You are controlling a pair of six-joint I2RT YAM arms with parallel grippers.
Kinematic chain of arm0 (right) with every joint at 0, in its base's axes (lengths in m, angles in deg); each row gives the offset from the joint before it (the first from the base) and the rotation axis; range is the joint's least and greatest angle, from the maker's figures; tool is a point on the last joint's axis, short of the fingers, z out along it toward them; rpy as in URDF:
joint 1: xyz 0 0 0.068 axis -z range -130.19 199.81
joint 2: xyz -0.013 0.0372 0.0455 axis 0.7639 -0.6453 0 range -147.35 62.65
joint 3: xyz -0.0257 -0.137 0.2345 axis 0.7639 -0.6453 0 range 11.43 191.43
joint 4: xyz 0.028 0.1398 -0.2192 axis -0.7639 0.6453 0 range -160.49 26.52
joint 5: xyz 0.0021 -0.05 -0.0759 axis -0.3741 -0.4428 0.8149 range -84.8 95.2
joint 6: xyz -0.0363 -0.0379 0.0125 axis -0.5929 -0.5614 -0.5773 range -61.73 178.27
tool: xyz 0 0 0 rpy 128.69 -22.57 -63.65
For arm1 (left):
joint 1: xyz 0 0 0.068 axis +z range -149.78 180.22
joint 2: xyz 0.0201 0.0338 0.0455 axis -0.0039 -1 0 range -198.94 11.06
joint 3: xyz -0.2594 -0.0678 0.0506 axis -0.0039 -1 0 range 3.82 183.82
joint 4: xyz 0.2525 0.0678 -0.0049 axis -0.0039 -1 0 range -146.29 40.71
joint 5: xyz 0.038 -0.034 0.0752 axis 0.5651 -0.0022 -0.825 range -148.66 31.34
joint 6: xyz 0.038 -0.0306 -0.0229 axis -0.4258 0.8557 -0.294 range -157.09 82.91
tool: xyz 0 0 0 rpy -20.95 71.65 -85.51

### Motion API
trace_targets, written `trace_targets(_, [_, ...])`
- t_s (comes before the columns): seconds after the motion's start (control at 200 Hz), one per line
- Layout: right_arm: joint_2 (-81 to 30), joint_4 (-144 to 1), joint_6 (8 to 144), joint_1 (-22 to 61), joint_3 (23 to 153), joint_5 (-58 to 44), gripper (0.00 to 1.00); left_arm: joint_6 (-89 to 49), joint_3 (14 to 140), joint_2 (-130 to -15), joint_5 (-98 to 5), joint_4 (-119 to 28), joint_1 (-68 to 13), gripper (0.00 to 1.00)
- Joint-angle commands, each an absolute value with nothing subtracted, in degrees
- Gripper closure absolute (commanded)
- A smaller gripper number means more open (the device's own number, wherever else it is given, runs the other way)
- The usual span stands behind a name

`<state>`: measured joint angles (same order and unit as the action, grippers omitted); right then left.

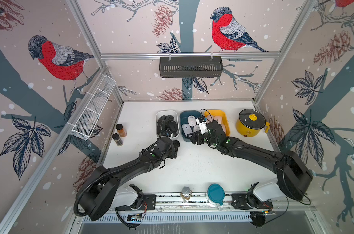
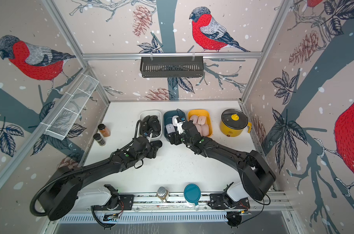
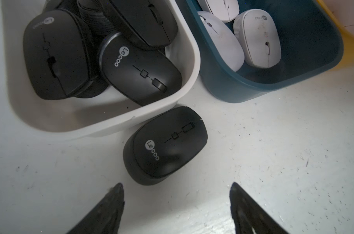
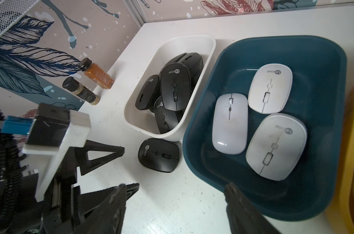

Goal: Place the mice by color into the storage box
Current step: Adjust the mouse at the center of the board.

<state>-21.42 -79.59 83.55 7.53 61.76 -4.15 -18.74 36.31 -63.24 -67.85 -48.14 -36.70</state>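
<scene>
In both top views the right arm [image 1: 243,147] covers the near ends of the teal bin [image 1: 181,123] and yellow bin [image 1: 216,111], so we cannot count the pink mice [image 1: 216,118]. In the left wrist view the piled black mice [image 3: 139,73] hide the lower ones, and the edge cuts off the yellow bin.

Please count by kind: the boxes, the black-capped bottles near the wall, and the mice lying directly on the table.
Boxes: 3 (white box, teal box, yellow box)
Bottles: 2
Black mouse on table: 1
Total: 6
</scene>
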Motion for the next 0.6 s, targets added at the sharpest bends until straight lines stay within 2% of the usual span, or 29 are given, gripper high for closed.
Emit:
trace_targets(0.0, [-21.01,-81.37,83.64,7.62,61.46,-5.32,0.24,-20.61,37.84,-65.88,-66.26,-45.72,-35.49,0.19])
trace_targets(0.595, [-21.66,-82.26,84.56,8.39,60.54,-6.89,0.24,-24.50,40.77,-73.27,-61.41,-43.59,-30.72,0.19])
